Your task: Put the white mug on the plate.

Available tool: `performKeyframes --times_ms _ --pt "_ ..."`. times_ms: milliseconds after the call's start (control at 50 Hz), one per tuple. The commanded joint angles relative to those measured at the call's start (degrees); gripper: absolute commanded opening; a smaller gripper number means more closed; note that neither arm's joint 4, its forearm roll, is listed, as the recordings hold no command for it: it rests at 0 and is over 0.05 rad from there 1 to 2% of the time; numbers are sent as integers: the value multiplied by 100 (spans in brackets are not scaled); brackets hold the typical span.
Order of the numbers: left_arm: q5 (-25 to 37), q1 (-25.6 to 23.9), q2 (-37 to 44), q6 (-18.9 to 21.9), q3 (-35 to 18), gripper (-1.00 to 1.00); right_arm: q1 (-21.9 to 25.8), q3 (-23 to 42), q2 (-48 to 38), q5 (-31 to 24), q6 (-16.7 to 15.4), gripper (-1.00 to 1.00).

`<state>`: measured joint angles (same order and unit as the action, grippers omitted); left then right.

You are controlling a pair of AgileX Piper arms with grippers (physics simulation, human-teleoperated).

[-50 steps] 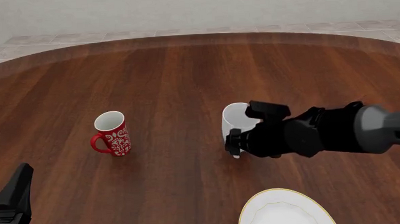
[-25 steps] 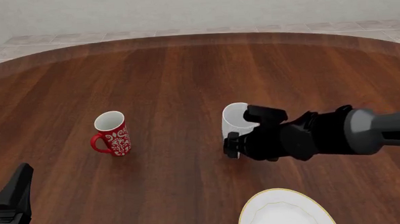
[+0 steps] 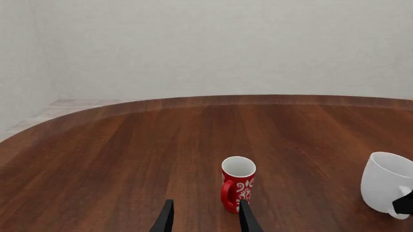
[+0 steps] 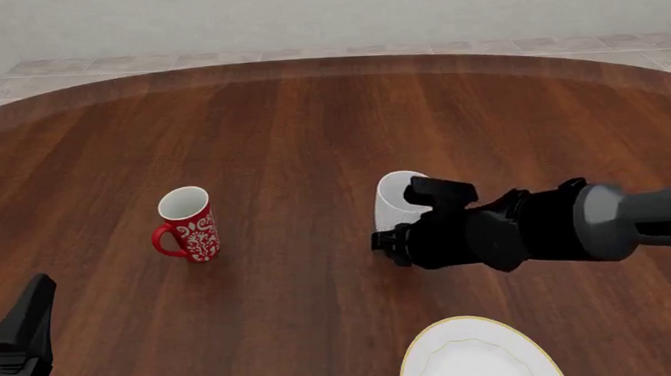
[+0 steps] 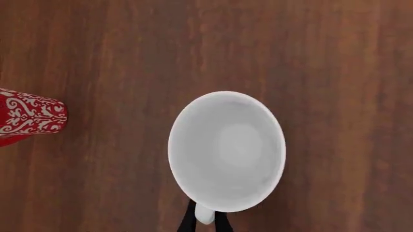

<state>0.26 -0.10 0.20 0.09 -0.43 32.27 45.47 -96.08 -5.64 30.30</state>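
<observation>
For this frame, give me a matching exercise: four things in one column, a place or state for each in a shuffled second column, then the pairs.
Things:
1. white mug
2. red mug
3. plate
4. left gripper

Places or states:
A. at the near table edge, nothing on it
B. open, holding nothing
C. standing alone on the left side of the table
D. handle between the fingers of the right gripper

Pairs: 1-D, 2-C, 3-A, 4-B
</observation>
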Motion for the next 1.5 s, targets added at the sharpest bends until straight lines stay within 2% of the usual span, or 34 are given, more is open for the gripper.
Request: performKeyframes --times_ms 20,300,620,1220,1500 --pt "-1 0 0 0 0 100 -103 -60 20 -106 67 -100" --pt "0 0 0 0 0 100 -211 -14 570 -611 -210 -100" --pt "0 1 0 0 0 100 -301 -236 1745 -1386 -517 -100" --pt "0 0 0 0 0 100 -418 -815 3991 -2771 -753 -100" --pt "-1 -1 -1 -1 0 100 -346 -963 5114 -3682 -835 -100"
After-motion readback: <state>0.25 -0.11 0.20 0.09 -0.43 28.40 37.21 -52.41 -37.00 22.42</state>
